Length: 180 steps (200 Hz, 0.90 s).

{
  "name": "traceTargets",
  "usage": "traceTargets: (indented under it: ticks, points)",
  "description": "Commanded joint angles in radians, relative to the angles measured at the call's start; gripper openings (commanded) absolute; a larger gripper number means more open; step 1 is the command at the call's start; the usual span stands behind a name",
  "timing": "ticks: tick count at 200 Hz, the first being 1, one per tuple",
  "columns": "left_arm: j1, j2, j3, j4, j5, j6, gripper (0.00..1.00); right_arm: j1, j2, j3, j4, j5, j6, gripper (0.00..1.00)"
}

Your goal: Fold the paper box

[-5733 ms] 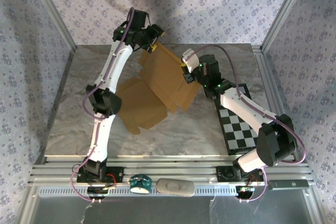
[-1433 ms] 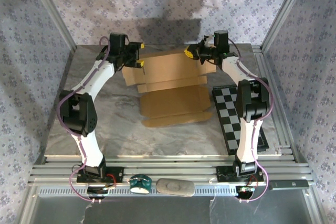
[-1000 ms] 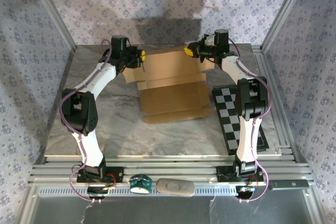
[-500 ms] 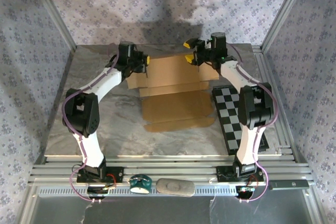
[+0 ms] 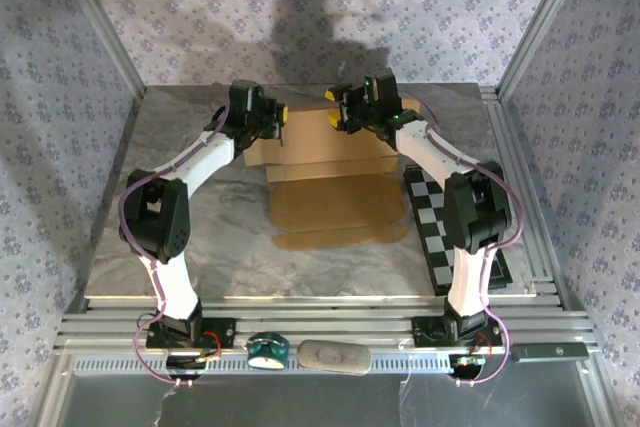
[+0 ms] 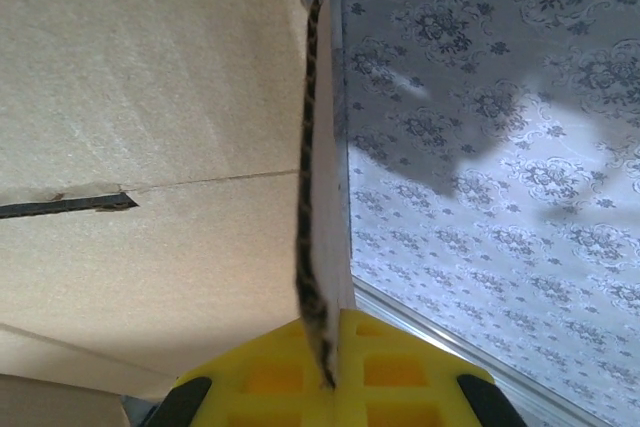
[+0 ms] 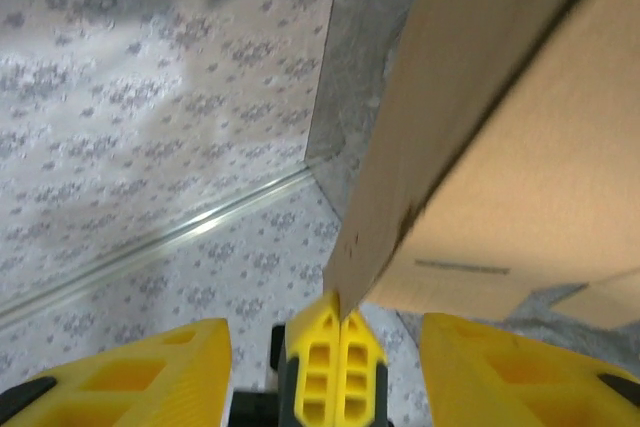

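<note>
tan paper box, rear panel up, unprntd

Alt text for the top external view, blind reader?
A tan paper box lies half folded on a marbled table, its far panel raised between two arms: the left tool grips the panel's left end, the right tool sits open at its top edge. A checkered board lies to the right.

- Walls on three sides, papered pale lilac with a small flower pattern.
- Grey marbled table top.
- Silver metal posts at the corners.
- Soft shadows on the back wall.
</note>
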<state>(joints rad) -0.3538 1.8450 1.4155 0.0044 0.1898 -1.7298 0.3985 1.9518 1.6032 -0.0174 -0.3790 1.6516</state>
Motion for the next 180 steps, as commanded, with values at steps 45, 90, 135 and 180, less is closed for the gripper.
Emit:
traceTargets:
  ticks: [45, 90, 135, 180]
  points:
    - [-0.007, -0.076, -0.012, 0.031, 0.0, 0.034, 0.0, 0.0, 0.12, 0.134, -0.027, 0.026, 0.026, 0.43]
    - [-0.007, -0.092, -0.026, 0.034, 0.001, 0.055, 0.0, 0.005, 0.141, 0.129, -0.036, 0.021, 0.042, 0.36]
    - [-0.006, -0.087, -0.023, 0.038, 0.004, 0.065, 0.0, 0.013, 0.119, 0.128, -0.088, 0.038, 0.048, 0.47]
    - [-0.008, -0.087, -0.015, 0.037, 0.008, 0.079, 0.0, 0.023, 0.12, 0.124, -0.09, 0.106, 0.09, 0.41]
